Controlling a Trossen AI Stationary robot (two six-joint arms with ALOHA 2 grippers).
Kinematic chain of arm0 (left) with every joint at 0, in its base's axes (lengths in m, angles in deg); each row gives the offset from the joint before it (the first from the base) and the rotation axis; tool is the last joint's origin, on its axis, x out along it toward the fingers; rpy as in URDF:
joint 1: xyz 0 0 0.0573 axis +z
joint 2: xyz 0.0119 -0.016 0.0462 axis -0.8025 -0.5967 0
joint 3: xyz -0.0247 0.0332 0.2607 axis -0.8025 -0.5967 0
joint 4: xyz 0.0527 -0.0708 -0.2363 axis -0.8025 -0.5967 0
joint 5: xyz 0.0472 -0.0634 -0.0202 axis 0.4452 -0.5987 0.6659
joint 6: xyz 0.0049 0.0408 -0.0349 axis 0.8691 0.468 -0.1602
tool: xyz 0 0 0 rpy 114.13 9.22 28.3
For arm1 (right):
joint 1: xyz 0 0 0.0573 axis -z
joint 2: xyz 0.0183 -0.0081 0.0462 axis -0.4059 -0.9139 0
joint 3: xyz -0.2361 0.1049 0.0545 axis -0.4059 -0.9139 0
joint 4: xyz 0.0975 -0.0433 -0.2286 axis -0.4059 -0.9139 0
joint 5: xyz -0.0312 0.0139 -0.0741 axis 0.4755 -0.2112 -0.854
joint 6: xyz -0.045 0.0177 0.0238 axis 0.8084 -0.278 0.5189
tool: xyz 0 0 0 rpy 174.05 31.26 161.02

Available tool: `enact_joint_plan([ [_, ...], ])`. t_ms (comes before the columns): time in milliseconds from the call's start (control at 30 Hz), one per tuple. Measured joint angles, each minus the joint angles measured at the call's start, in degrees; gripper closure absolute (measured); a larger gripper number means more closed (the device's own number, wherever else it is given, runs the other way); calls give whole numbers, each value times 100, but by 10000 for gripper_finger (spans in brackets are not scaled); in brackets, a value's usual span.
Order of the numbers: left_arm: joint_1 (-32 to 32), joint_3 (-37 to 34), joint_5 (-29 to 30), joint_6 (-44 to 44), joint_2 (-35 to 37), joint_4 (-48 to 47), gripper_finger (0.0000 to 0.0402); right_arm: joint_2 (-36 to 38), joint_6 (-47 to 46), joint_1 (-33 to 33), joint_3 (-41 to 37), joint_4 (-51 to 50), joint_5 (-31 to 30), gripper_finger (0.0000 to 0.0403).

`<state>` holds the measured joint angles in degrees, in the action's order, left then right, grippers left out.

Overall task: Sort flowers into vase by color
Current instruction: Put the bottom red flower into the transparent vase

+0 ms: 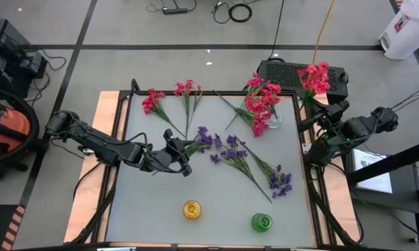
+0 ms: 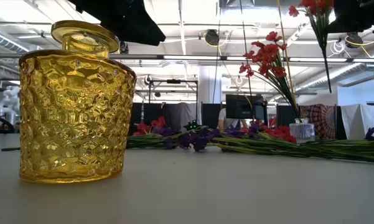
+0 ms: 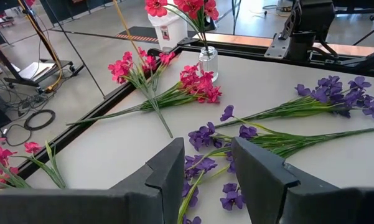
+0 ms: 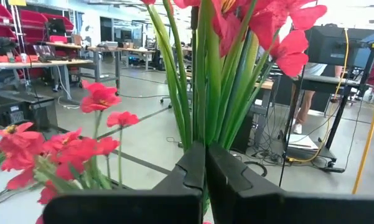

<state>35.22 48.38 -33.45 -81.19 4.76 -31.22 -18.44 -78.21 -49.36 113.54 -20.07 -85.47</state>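
While the two dark arms reach in from opposite sides, the grey tabletop [image 1: 146, 202] carries the following items.

Left gripper [image 1: 185, 155]: raised well above the table's middle-left, fingers [image 3: 174, 177] standing apart with nothing clamped between them, poised over the blossoms of a purple artificial sprig [image 1: 203, 140] lying flat.

Right gripper [image 1: 319, 120]: raised beside the table's far right corner, fingers [image 4: 190, 171] pressed together on the green stems of a red artificial flower bunch [image 1: 314, 78], which stands upright above it.

Small clear glass vase [image 1: 274, 120]: near the far right edge, holding red flower sprigs [image 1: 263, 96] upright.

Loose red sprigs, lying flat: one [image 1: 153, 102] near the far left corner; a second [image 1: 188, 89] just beside it; a further cluster [image 1: 258, 124] touching or just beside the clear vase.

Loose purple sprigs, lying flat: a spread [image 1: 232, 151] at the centre; another [image 1: 281, 183] toward the right edge, stems crossing.

Yellow textured glass vase [image 1: 192, 209]: upright near the front edge, no flowers in it.

Green glass vase [image 1: 261, 222]: upright near the front edge, to the right of the yellow one and apart from it, no flowers in it.
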Motion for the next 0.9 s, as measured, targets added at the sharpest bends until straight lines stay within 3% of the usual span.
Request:
enact_joint_plan([
  [300,0,0,-1,0,0,0,258,688,156,-4,0,42,-23,403],
  [567,1,0,1,1,0,0,258,463,708,93,-192,1167,-25,403],
  [900,0,0,0,1,0,0,258,397,572,477,-269,1380,-25,403],
])
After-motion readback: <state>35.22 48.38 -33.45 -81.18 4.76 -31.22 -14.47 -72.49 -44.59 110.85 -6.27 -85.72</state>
